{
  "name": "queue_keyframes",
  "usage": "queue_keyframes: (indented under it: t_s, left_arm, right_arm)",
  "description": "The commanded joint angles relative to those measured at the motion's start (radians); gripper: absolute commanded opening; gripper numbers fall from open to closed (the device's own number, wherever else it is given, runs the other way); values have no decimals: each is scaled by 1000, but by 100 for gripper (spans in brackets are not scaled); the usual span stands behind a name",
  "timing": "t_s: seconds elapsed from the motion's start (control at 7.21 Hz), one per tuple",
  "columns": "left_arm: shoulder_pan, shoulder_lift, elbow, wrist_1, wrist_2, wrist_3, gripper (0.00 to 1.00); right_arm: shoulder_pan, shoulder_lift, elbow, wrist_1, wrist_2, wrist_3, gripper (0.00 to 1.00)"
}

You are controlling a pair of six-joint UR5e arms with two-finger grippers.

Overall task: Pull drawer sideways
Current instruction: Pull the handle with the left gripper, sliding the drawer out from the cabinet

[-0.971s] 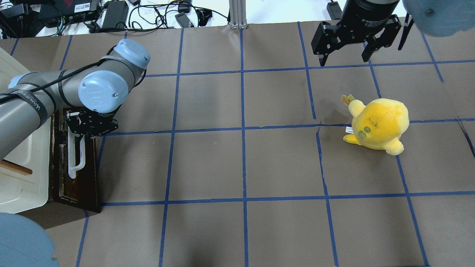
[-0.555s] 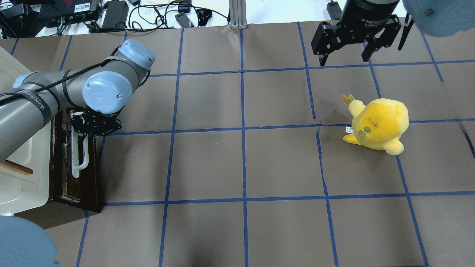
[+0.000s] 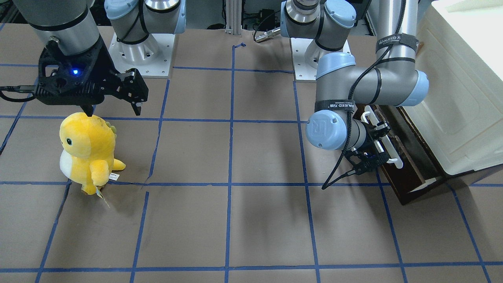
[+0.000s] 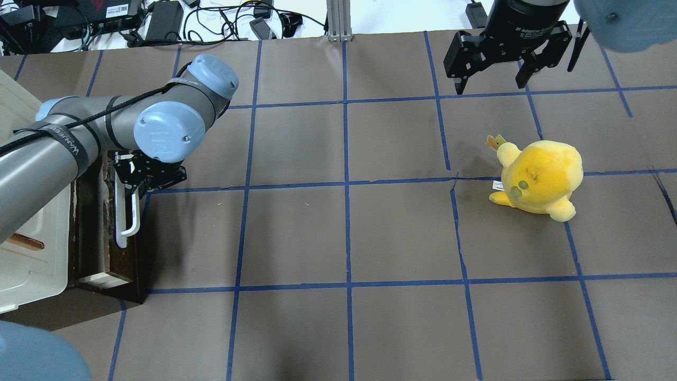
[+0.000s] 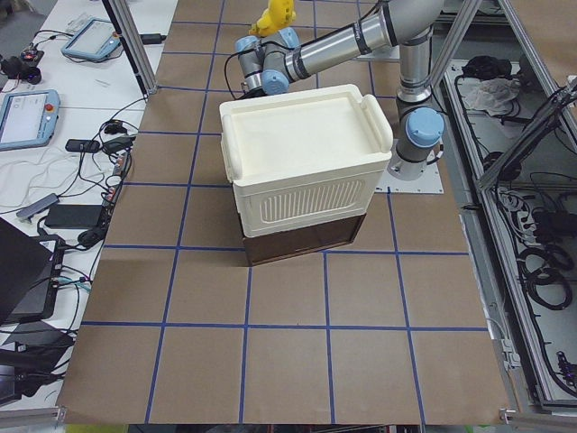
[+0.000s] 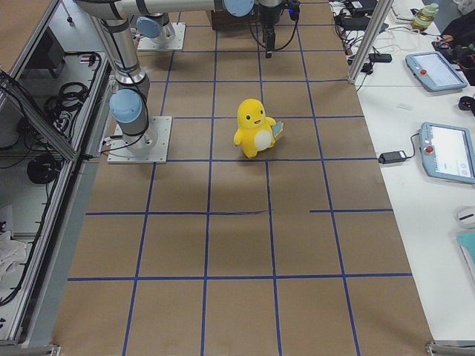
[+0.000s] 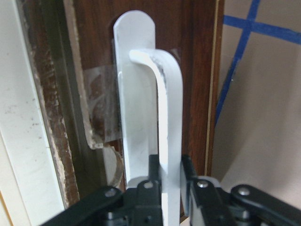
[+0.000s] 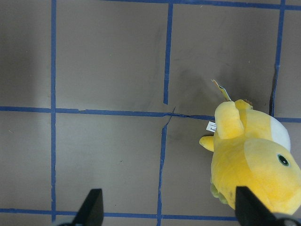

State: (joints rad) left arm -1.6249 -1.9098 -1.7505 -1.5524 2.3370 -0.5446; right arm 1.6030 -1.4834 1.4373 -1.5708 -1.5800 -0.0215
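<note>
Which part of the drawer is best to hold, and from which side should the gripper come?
The white bar handle on the dark drawer front: it stands off the wood, so fingers fit around it. Come from the open table side, facing the front, one finger on each side of the bar, as the left gripper does.

A robotics lab. The brown paper-covered table (image 4: 296,233) is gridded with blue tape lines (image 4: 346,211). Beyond its edge, to one side of the right claw (image 4: 490,79), black power bricks (image 4: 164,21) and tangled black cables (image 4: 222,26) lie by a silver aluminium frame post (image 4: 338,21). Grey touch-screen teach pendants (image 6: 447,152) rest on a white side bench (image 6: 445,215), well apart from that claw.
</note>
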Motion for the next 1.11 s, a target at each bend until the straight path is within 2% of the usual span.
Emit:
queue_keyframes:
  t_s: [0.0,0.97]
  left_arm:
    - [-13,0,2,0,-8,0,5]
    - [-76,-14,40,-6,-53,-2,5]
  right_arm:
    - [0,0,0,0,0,0,100]
    - [0,0,0,0,-2,0,100]
